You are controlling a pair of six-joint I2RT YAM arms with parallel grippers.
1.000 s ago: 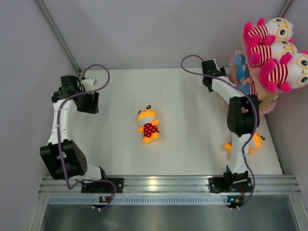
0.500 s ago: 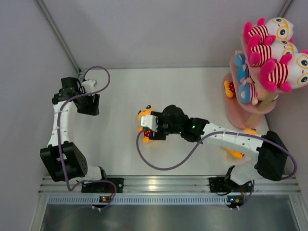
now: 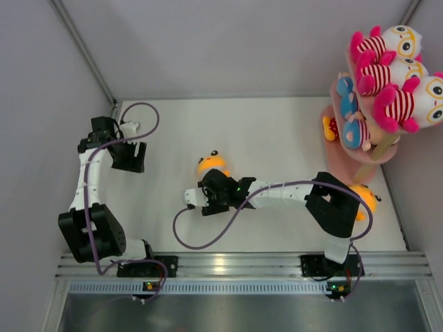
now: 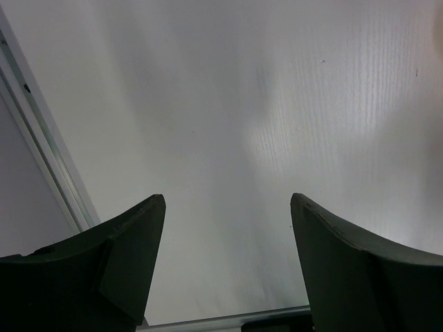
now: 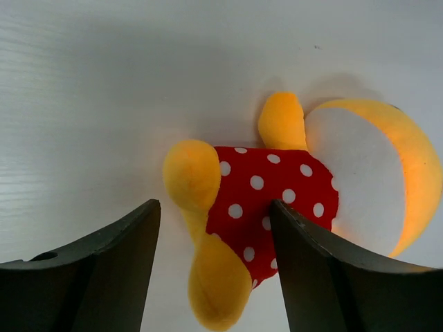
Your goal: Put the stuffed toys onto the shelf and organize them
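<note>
Since a second ago the right arm has swung away from the shelf and stretched left across the surface. Its right hand (image 3: 208, 194) now hangs over the body of the middle toy, which has not shifted. The left arm has edged slightly nearer.

The right hand (image 5: 213, 207) is spread, with one dark finger on each side of the orange-yellow plush doll in a red polka-dot outfit (image 5: 270, 194). The doll lies flat on the surface, its legs reaching in between the fingers. Whether either finger touches it cannot be told. From above, only its orange head (image 3: 212, 164) shows past the hand.

The left hand (image 4: 227, 200) is also spread, and only bare surface shows between its fingers. In the overhead view the left hand (image 3: 129, 155) sits near the far left corner, well apart from the doll.

The white surface (image 3: 277, 138) has a faint grain. A second orange-yellow plush doll (image 3: 365, 197) lies at its right edge, partly behind the right arm's elbow.

The pink three-tier shelf of oval boards (image 3: 339, 162) stands in the far right corner. On its top board are three white-pink striped plush dolls with glasses (image 3: 387, 72). Blue-clad plush dolls (image 3: 353, 128) are on the board below, and a bit of red polka-dot cloth (image 3: 332, 128) shows lower still.

Pale grey walls (image 3: 242, 41) close in the back and sides. A ribbed metal rail (image 3: 235, 266) along the near edge carries both arm bases.
</note>
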